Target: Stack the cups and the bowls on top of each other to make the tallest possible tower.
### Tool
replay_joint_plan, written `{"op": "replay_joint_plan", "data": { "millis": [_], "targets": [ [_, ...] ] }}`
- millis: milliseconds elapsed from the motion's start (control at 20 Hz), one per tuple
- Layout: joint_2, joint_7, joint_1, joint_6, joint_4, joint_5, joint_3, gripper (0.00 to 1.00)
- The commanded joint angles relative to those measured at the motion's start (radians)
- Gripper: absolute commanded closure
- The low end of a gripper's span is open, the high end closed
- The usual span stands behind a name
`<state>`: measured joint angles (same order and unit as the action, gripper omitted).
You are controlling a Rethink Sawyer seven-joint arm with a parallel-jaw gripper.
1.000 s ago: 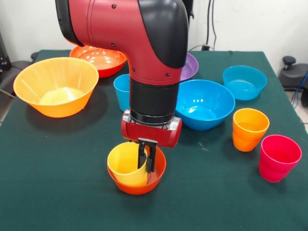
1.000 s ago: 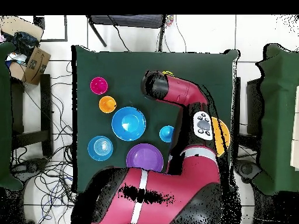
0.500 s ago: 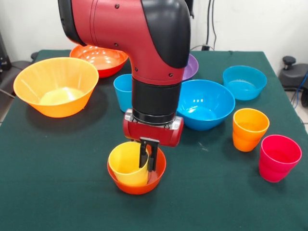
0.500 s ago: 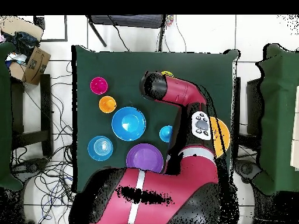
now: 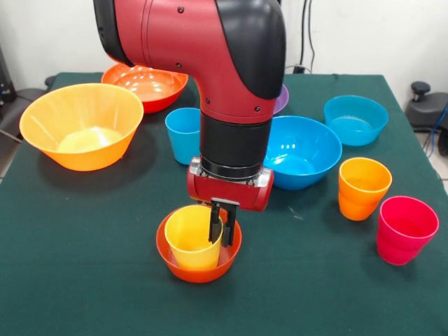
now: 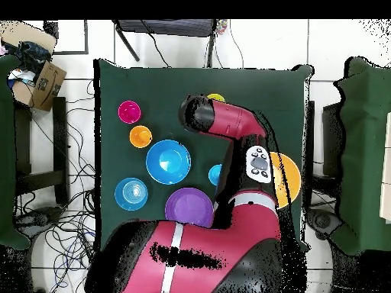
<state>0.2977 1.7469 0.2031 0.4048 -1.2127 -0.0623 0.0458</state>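
A: We log the gripper (image 5: 223,225) as clamped on the wall of the yellow cup (image 5: 192,238), one finger inside the mouth and one outside. The cup sits upright in the small red-orange bowl (image 5: 199,264), near the table's front edge in the front view.

B: Handling, as we judge it: thin glossy plastic, light, fairly stiff, slick. A pinch on the rim wall suits it (a squeeze across the whole mouth would likely flex it). We expect it to swing or slip if moved fast.

A: Hidden items. From the front we cannot tell whether the cup's base touches the bowl's floor; the bowl wall covers it. The purple bowl (image 5: 281,98) shows only a sliver behind the arm.

B: Overhead, the arm covers the gripper and most of the cup; only a yellow edge (image 6: 216,98) shows. The blue cup (image 6: 214,175) is half hidden too.
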Motion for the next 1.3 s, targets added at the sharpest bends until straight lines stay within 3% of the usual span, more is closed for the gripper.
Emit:
{"op": "replay_joint_plan", "data": {
  "millis": [50,1300],
  "targets": [
    [-0.003,0.094,-0.021,0.119,-0.121,0.01,-0.061,1.0],
    [-0.004,0.063,-0.011,0.123,-0.099,0.026,-0.045,1.0]
  ]
}}
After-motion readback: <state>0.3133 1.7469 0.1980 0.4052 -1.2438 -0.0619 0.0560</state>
